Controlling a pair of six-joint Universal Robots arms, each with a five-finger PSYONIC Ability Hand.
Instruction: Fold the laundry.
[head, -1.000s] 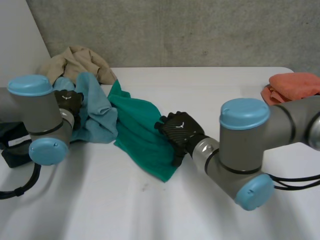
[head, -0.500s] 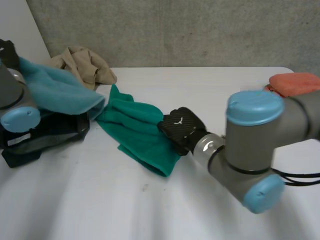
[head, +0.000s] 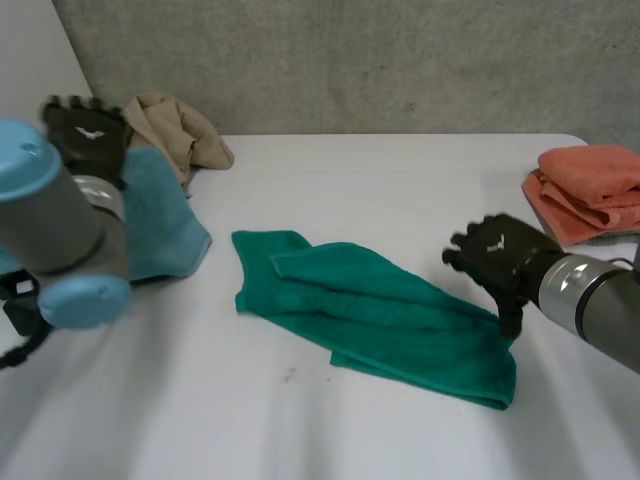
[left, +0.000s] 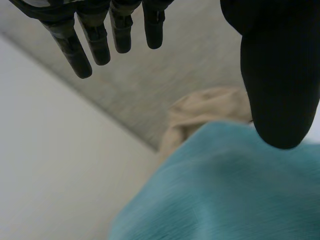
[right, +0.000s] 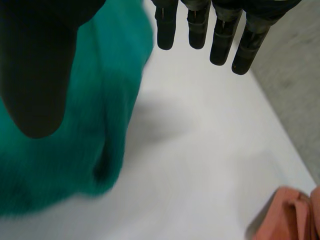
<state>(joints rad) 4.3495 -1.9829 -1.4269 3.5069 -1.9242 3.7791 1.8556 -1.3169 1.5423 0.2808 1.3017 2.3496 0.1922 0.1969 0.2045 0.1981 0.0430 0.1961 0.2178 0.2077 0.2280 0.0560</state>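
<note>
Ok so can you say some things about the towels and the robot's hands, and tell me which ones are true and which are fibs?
1. The green towel lies on the white table. True.
2. The right hand is squeezing the green towel. False: its fingers are straight and hold nothing; it is at the towel's end.
3. The orange towel sits folded near the table's right edge. True.
4. The left hand is holding the tan cloth. False: it is open, above the light-blue towel; the tan cloth lies behind that.
</note>
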